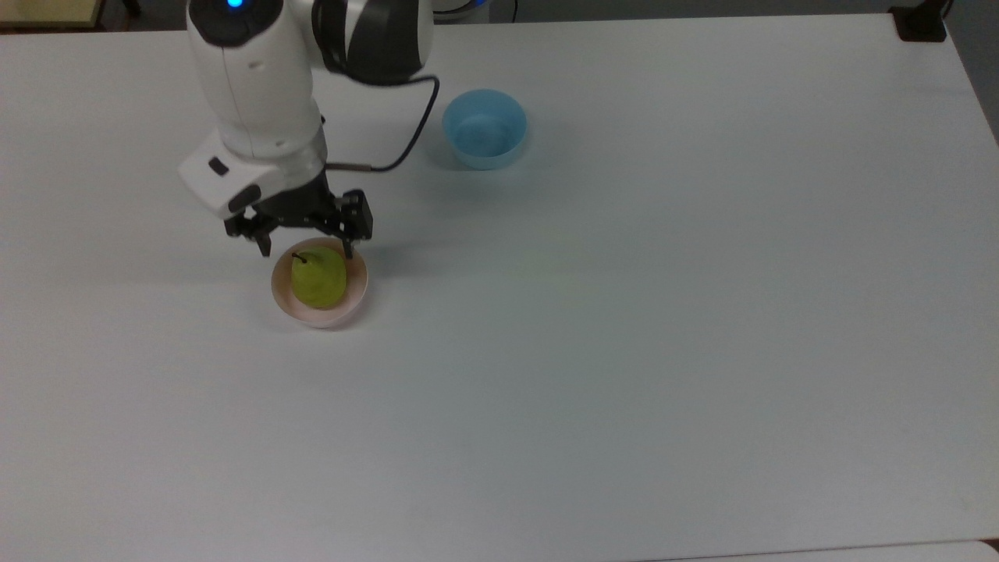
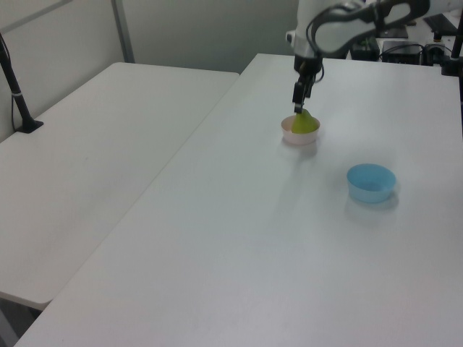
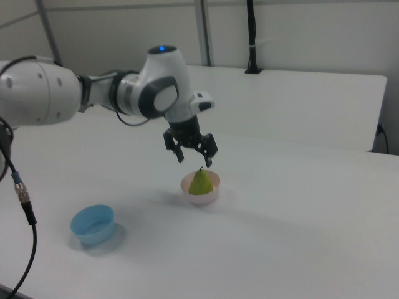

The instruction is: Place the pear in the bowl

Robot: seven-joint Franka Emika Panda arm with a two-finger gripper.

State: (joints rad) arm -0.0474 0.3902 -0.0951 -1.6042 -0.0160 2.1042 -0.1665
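While the pear sits in the bowl, the claw hangs apart above.

the pear covers the floor of the bowl in the top view, and the bowl's near wall hides the pear's base in the right view. the arm runs off the top edge of the top view and the right view's left edge. the desk is cut by the top view's edges.
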